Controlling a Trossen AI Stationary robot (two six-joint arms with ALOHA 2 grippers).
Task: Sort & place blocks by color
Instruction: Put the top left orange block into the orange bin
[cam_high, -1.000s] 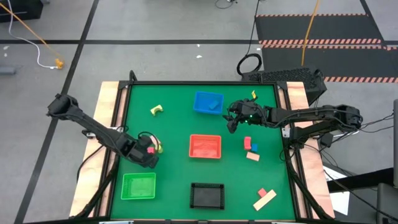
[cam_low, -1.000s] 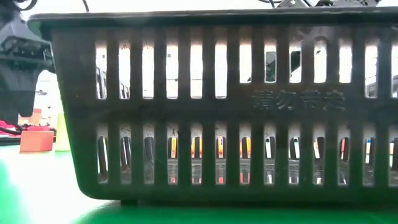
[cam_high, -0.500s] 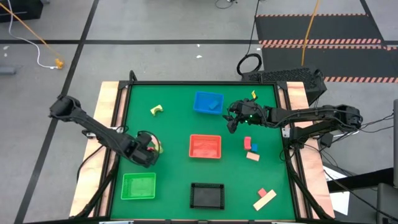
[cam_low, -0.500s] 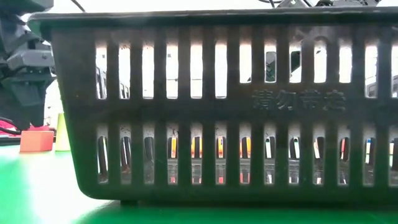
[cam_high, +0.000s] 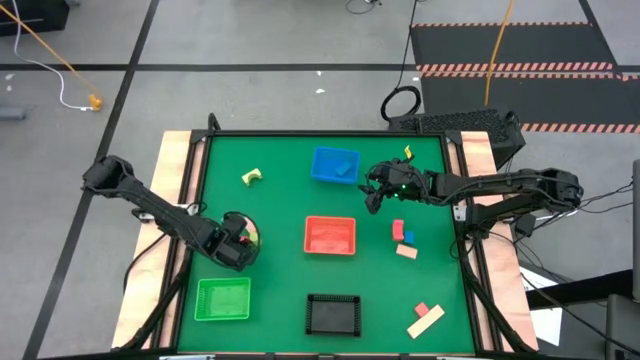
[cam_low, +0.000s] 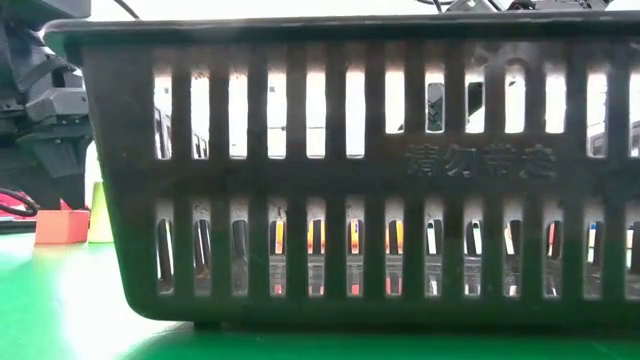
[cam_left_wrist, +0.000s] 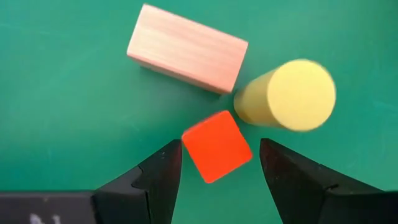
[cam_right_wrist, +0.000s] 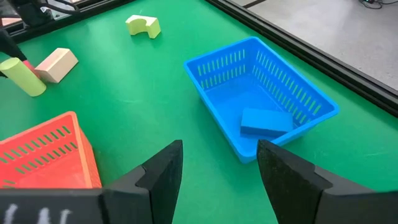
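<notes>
Right now the red cube (cam_left_wrist: 217, 145) sits on the green counter (cam_left_wrist: 62, 124) between the left gripper (cam_left_wrist: 217, 165)'s spread jaws, with a little bare counter showing on either side of it. It is turned cornerwise to them, so its edges, not its flat faces, point at the fingers. A yellow cylinder (cam_left_wrist: 287, 94) touches or nearly touches one corner, and a tan block (cam_left_wrist: 186, 56) lies just beyond it.

To take the cube well, the left arm should probably twist its wrist until the jaws square up with two flat faces, then come straight down and close gently; otherwise the cube may spin out or knock the cylinder away. The drop should be kept clear of the cylinder.

From above, this group lies near the left side of the counter, with the green bin (cam_high: 223, 299) just toward the front edge and the red bin (cam_high: 330, 235) off toward the middle. The red bin looks like the right home for the cube.

The right gripper (cam_right_wrist: 217, 168) hangs over the far middle of the counter with its jaws spread and nothing in them, near the blue bin (cam_right_wrist: 298, 87), which already holds a blue block (cam_right_wrist: 266, 122). A yellow arch (cam_right_wrist: 143, 25) lies apart near the far edge. More blocks wait on the right side, and the black bin (cam_high: 333, 314) stands at the front.
</notes>
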